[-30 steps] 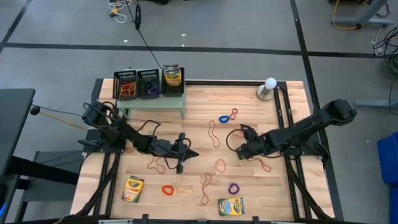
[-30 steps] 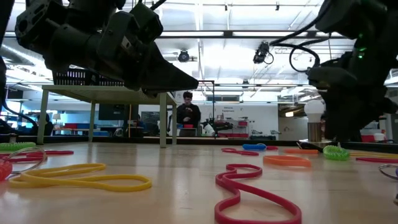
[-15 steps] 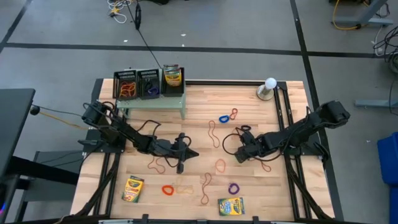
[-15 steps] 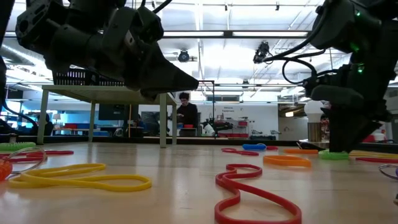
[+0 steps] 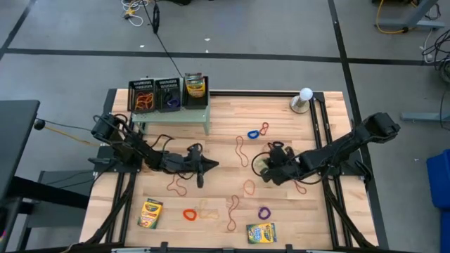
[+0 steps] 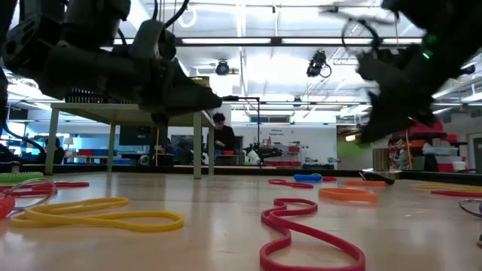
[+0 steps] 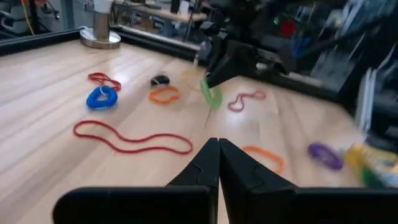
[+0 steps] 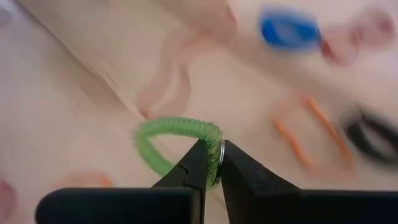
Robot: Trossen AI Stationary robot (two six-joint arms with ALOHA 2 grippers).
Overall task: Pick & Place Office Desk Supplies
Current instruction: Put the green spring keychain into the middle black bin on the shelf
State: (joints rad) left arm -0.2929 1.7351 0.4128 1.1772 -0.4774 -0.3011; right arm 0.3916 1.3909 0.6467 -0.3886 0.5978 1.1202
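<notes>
The right end effector point(image 8: 211, 163) pinches a green band point(image 8: 168, 140), clear of the surface point(image 5: 316, 225); the mesh trays point(image 5: 156, 94) lie far across, nearer the shut left end effector point(image 5: 211, 166).

Quick tally, table and stand:
2 arms, 3 crayon boxes point(image 5: 150, 213), 3 mesh trays point(image 5: 144, 94), 1 globe point(image 5: 304, 99), approx. a dozen loose rubber bands point(image 5: 241, 151).

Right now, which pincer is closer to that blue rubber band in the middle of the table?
The right pincer is nearer, just toward the table's front and right of the blue band. The left pincer sits farther off, toward the left side.
</notes>
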